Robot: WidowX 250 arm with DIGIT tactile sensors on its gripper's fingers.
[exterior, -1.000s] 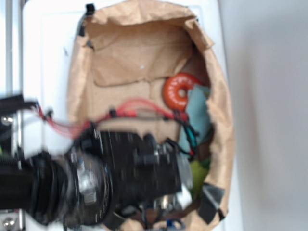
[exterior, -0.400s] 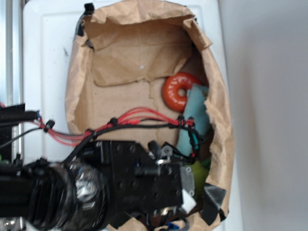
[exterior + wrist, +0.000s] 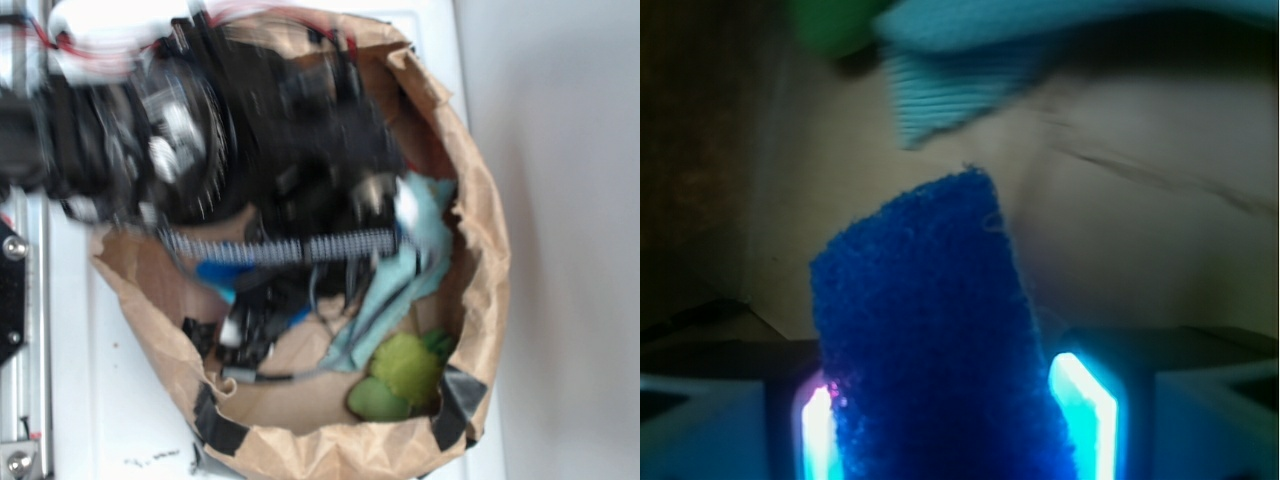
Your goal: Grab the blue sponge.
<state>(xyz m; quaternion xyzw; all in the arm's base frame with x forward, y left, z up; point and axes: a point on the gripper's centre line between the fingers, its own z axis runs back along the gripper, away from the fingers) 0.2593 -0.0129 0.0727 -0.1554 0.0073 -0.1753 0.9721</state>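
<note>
Clamping the blue sponge (image 3: 930,340) between both fingers (image 3: 1083,415) of the gripper (image 3: 955,425), block poking up toward 12 o'clock above the brown paper floor (image 3: 1140,270). Teal cloth (image 3: 970,70) lying up at 12, green object (image 3: 835,25) off at 11.

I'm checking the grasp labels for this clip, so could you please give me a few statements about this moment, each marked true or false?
1. The blue sponge sits between the fingers of the gripper. True.
2. The sponge lies flat on the brown paper. False: it stands clear of the paper, its far end sticking out from the gripper.
3. A pale teal cloth lies inside the paper bag. True.
4. The green toy is in the gripper. False: it lies in the bag near the rim.
5. The wrist view shows an orange ring beside the sponge. False: none shows there.
</note>
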